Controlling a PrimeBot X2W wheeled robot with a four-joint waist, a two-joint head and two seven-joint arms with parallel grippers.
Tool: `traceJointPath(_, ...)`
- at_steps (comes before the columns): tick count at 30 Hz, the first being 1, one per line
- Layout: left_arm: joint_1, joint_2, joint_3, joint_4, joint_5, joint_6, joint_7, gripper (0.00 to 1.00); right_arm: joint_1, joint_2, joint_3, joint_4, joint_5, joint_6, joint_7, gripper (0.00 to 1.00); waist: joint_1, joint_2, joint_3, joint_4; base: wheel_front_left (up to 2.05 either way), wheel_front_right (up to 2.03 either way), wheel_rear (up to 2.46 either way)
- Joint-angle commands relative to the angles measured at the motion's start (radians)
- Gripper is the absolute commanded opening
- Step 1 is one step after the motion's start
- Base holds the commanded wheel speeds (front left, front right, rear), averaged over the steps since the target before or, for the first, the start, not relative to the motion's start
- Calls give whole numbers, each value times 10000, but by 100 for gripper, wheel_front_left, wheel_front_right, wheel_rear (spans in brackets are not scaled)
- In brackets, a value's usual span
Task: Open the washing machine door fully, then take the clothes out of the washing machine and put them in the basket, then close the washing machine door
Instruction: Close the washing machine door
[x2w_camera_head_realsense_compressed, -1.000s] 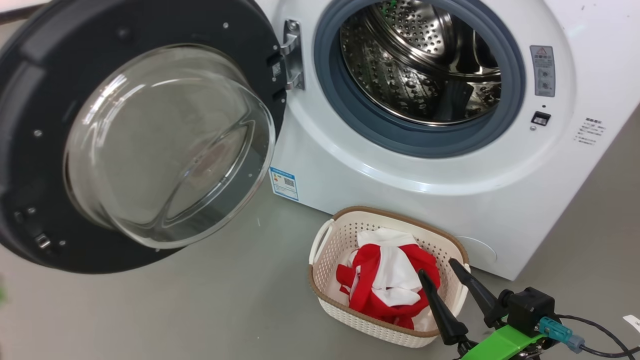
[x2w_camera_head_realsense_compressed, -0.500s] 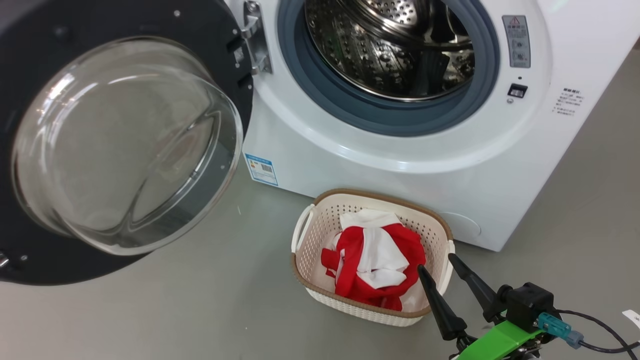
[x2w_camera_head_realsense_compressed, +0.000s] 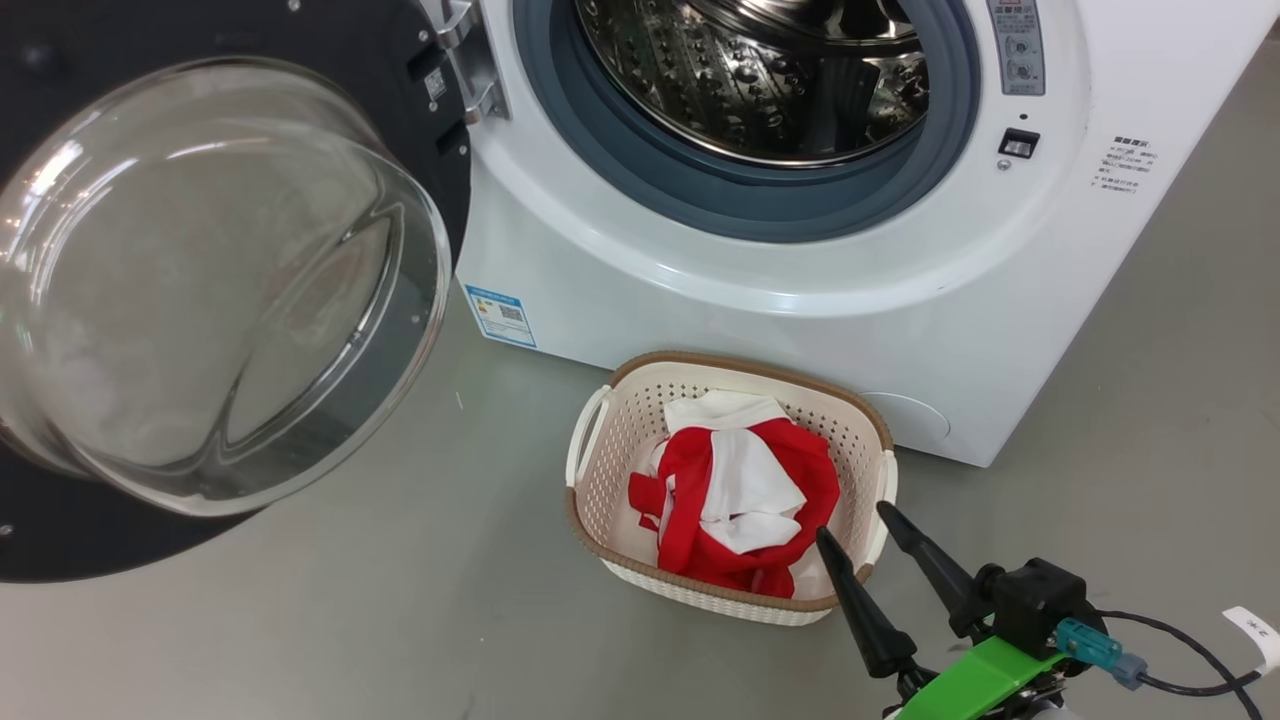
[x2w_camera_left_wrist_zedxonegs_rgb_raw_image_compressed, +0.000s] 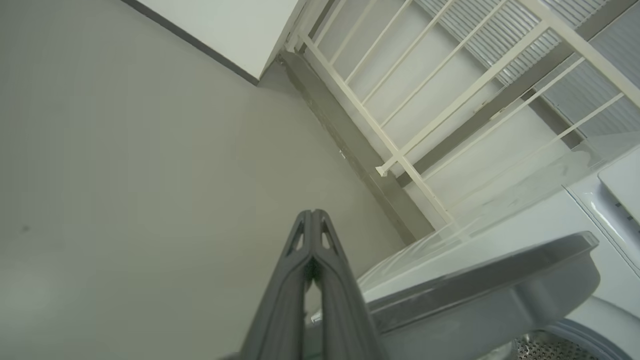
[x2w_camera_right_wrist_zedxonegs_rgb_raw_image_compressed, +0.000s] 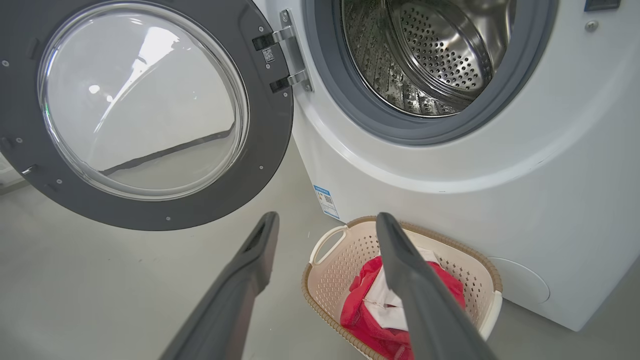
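Note:
The washing machine (x2w_camera_head_realsense_compressed: 800, 290) (x2w_camera_right_wrist_zedxonegs_rgb_raw_image_compressed: 550, 190) stands with its steel drum bare. Its door (x2w_camera_head_realsense_compressed: 200, 290) (x2w_camera_right_wrist_zedxonegs_rgb_raw_image_compressed: 140, 110) is swung wide open to the left. Red and white clothes (x2w_camera_head_realsense_compressed: 740, 495) (x2w_camera_right_wrist_zedxonegs_rgb_raw_image_compressed: 370, 305) lie in the cream basket (x2w_camera_head_realsense_compressed: 620, 440) (x2w_camera_right_wrist_zedxonegs_rgb_raw_image_compressed: 325, 270) on the floor in front of the machine. My right gripper (x2w_camera_head_realsense_compressed: 855, 525) (x2w_camera_right_wrist_zedxonegs_rgb_raw_image_compressed: 325, 222) is open and holds nothing; it hovers at the basket's near right corner. My left gripper (x2w_camera_left_wrist_zedxonegs_rgb_raw_image_compressed: 312, 214) is shut on nothing, its tips pressed together, pointing past the edge of a grey rounded rim (x2w_camera_left_wrist_zedxonegs_rgb_raw_image_compressed: 480, 295).
Bare grey floor (x2w_camera_head_realsense_compressed: 420, 620) lies between the open door and the basket. A black cable with a white tag (x2w_camera_head_realsense_compressed: 1200, 660) trails from my right wrist. A white railing (x2w_camera_left_wrist_zedxonegs_rgb_raw_image_compressed: 425, 100) and a wall base show in the left wrist view.
The head camera has tilted down and right, so machine, door and basket sit higher and further left in the picture. My right gripper stays open near the basket corner.

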Motion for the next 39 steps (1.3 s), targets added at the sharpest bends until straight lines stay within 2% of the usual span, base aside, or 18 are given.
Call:
traceJointPath(1,-228,774,124,-39,-137,-7,465,0,-331,18,256,-205,-114,62,-67,100,0,0,14,-25,0,0,0)
traceJointPath(8,-81,609,10,265,-486,-111,1919,0,-278,38,268,-203,-61,62,-67,100,0,0,0,-4,0,0,0)
traceJointPath(12,113,444,-71,14,-776,-176,2758,0,-272,49,246,-192,-41,62,-67,100,0,0,-51,16,0,0,0)
traceJointPath(15,360,337,-258,-406,-1045,-199,3826,0,-289,55,233,-202,-30,62,-67,100,0,0,-115,9,0,0,0)
traceJointPath(18,826,259,-469,-1347,-1410,-204,4700,0,-262,57,201,-218,-25,62,-67,100,0,0,-172,21,0,0,0)
traceJointPath(28,3012,195,-745,-5033,-3117,-207,6428,0,-161,112,65,-240,-19,62,-67,100,0,0,-405,-12,0,0,0)
traceJointPath(39,4866,-189,-920,-8420,-4779,-208,6766,0,-31,152,-189,-321,-16,62,-67,100,0,0,-653,-219,0,0,0)
